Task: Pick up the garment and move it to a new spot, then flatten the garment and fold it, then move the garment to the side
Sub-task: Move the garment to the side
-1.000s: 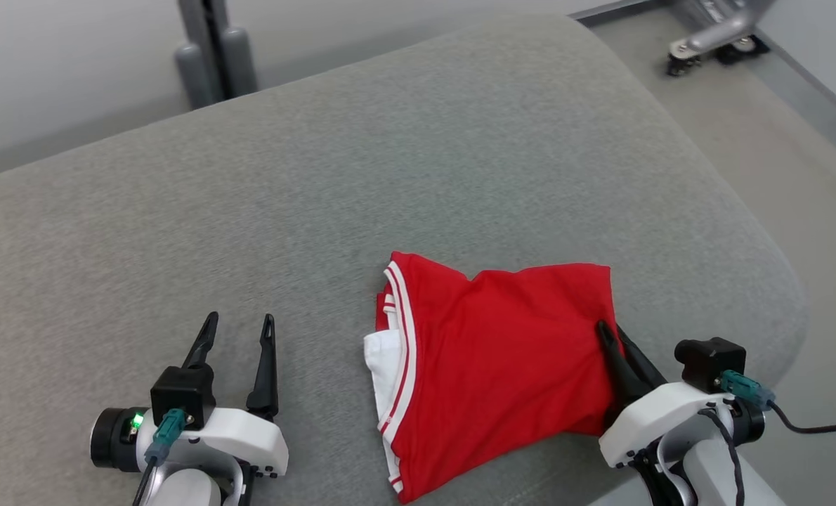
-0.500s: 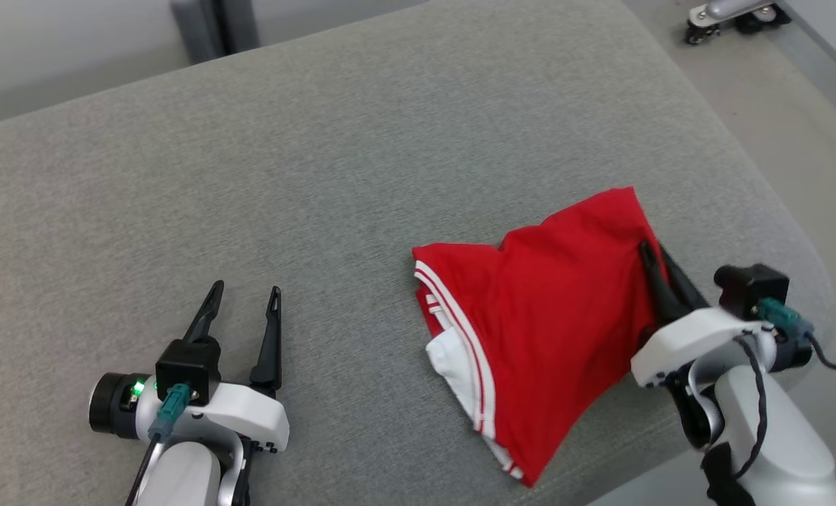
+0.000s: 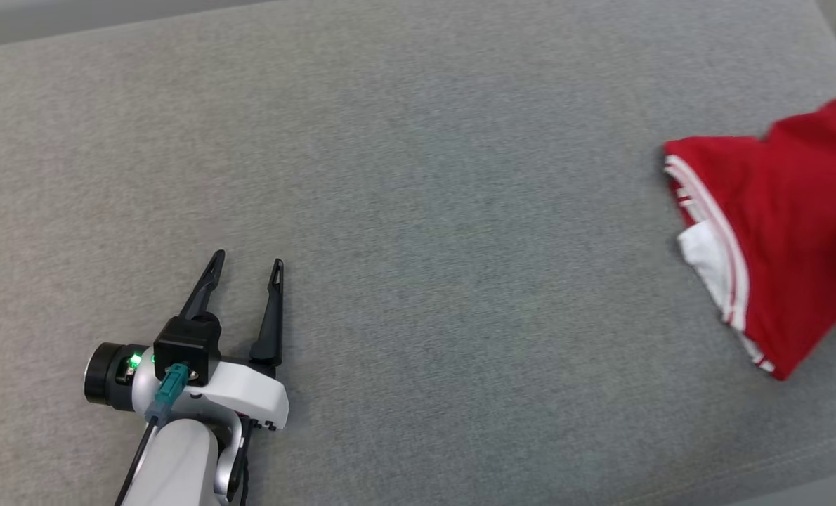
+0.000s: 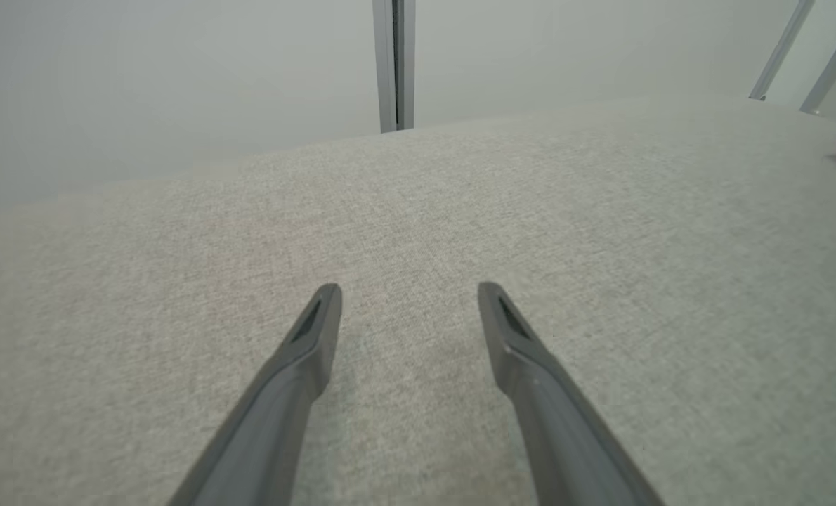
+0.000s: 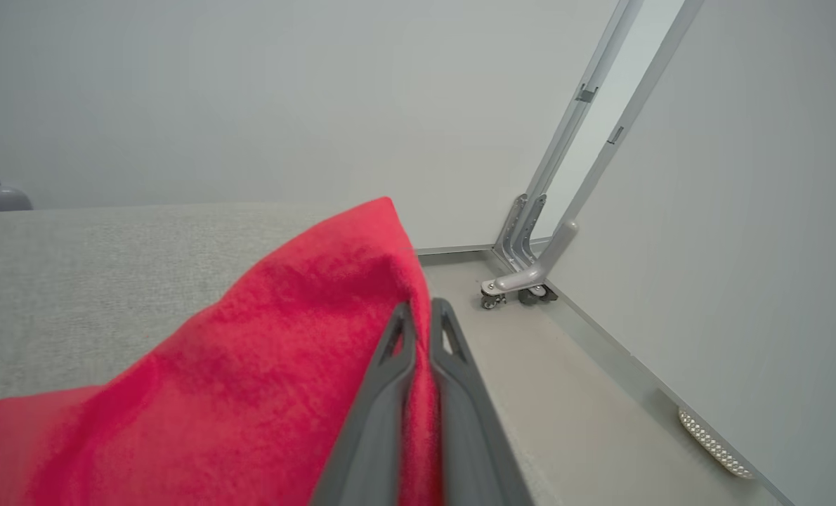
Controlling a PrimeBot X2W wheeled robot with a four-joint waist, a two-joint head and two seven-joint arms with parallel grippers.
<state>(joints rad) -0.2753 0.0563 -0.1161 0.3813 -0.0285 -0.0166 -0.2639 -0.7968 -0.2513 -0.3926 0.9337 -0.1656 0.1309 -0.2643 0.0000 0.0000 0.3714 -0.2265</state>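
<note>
Surface: a broad grey fabric cushion (image 3: pixel 418 176), flat and plain across most of the head view.
Garment: the garment (image 3: pixel 790 211), bright red, lies at the far right of the head view on the cushion's right part. The picture's right edge cuts it off, and it is well apart from the left gripper.
Garment detail: it is folded in layers. White stripes (image 3: pixel 730 232) run along its left edge, and a white layer (image 3: pixel 699 253) pokes out from under that edge.
Left gripper: the left gripper (image 3: pixel 248 260) sits at the lower left over bare cushion. Its two dark fingers are spread wide with nothing between them. I cannot tell whether the tips touch the fabric.
Wrist light: a green light (image 3: pixel 135 362) glows on the left wrist housing.
Left wrist view: bare grey weave lies between and beyond the fingers, with a sliver of red at the far right edge. A grey post (image 4: pixel 393 63) stands behind the cushion's far edge.
Right gripper: the right gripper (image 5: pixel 422 309) has its fingers pressed together, clamped on the garment's red cloth. The cloth runs up between them and rises to a peak just beyond the tips.
Beyond the right gripper: a pale floor (image 5: pixel 565 393), and a wheeled metal foot (image 5: pixel 523 284) at the base of the wall (image 5: pixel 249 91).
</note>
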